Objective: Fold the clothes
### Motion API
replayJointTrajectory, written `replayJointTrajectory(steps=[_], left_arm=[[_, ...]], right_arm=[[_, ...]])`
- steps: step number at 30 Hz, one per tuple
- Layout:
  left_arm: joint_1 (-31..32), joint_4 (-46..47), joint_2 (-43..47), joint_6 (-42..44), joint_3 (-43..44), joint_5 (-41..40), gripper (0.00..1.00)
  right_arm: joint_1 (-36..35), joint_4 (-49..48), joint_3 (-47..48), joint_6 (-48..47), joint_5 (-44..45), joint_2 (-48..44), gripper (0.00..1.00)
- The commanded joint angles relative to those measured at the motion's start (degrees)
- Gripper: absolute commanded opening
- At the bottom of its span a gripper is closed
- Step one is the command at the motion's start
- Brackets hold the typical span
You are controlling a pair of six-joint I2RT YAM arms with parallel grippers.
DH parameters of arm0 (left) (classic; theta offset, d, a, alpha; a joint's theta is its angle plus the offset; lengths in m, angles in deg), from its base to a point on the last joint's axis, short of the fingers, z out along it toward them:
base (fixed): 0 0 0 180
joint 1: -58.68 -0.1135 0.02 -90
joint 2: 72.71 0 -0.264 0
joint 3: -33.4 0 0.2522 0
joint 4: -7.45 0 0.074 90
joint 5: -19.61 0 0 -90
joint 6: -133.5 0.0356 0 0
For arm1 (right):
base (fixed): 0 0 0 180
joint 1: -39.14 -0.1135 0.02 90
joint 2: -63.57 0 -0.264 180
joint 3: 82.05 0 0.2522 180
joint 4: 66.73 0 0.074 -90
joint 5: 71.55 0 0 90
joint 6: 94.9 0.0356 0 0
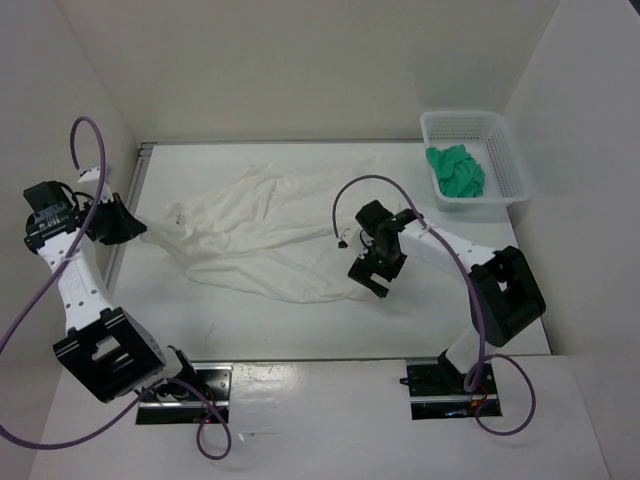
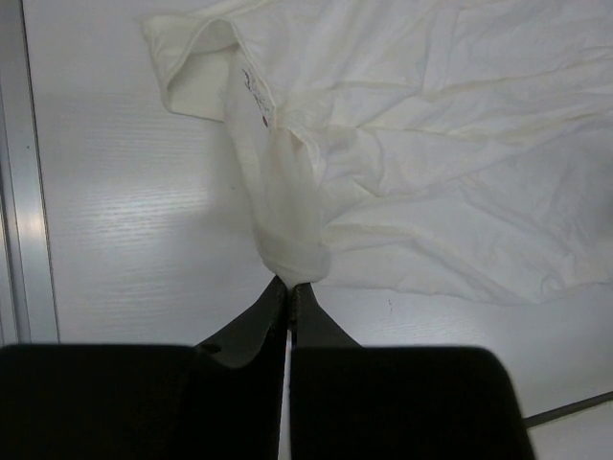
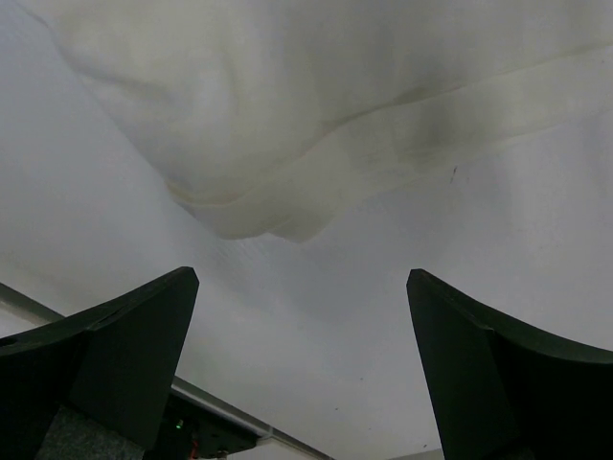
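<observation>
Apparently at the straightening step, the white garment (image 1: 270, 235) was pictured crumpled across the worktop (image 1: 300, 330), one corner clamped in the closed jaws of the left gripper (image 2: 289, 286) by the left edge. The right gripper (image 3: 302, 287) was held beside the near hem, jaws wide apart; a pinch on that hem was judged the next need before folding.
</observation>
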Motion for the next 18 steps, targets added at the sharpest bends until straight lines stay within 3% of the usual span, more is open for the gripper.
replayJointTrajectory(steps=[1, 11, 18], left_arm=[[0.14, 0.17, 1.27, -2.57, -1.6, -1.15, 0.0], [1.28, 3.32, 3.11, -3.63, -4.78, -4.83, 0.0], [3.92, 4.38, 3.64, -4.16, -5.3, -6.86, 0.0]], right_arm=[[-1.14, -3.87, -1.55, -0.82, 2.79, 1.85, 0.99], [-6.15, -7.12, -2.16, -0.3, 1.65, 6.59, 0.99], [-6.86, -8.88, -2.17, -0.29, 1.65, 10.38, 0.84]])
